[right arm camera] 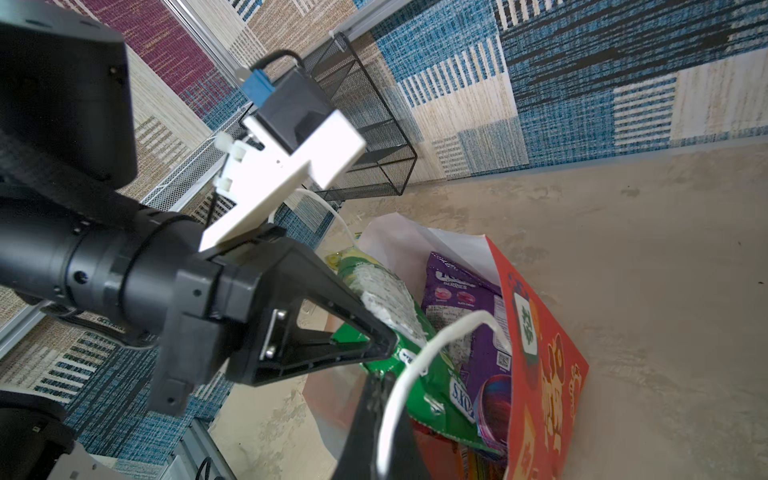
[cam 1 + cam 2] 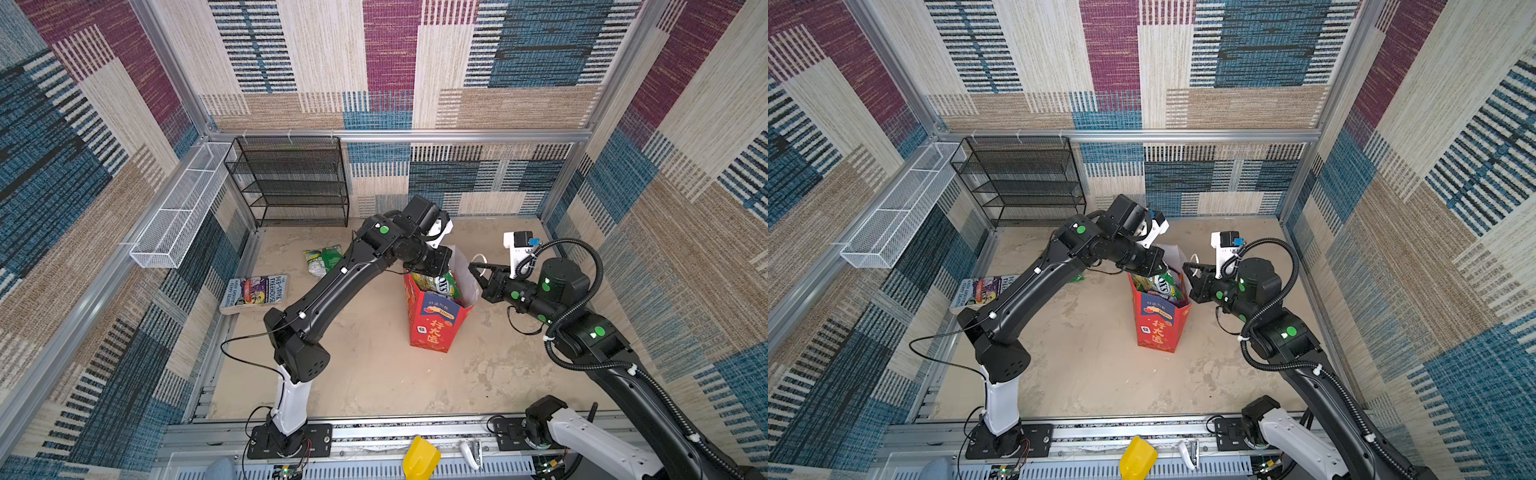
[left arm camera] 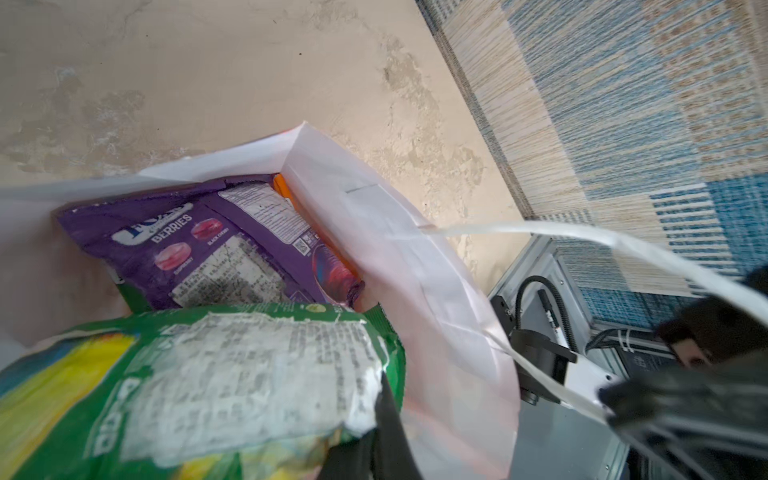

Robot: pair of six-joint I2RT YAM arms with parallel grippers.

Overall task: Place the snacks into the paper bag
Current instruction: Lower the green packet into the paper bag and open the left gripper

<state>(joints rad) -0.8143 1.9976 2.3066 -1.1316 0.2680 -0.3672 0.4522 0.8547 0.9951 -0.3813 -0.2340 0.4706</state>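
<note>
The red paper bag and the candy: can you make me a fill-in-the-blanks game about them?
1. The left gripper holds a ____ snack pouch over the paper bag.
2. The right gripper is shut on the bag's ____ cord handle.
3. Inside the bag lies a purple pouch marked ____.
4. More snacks lie on the table, not yet in the ____.

Missing words: green, white, BERRIES, bag.
</note>
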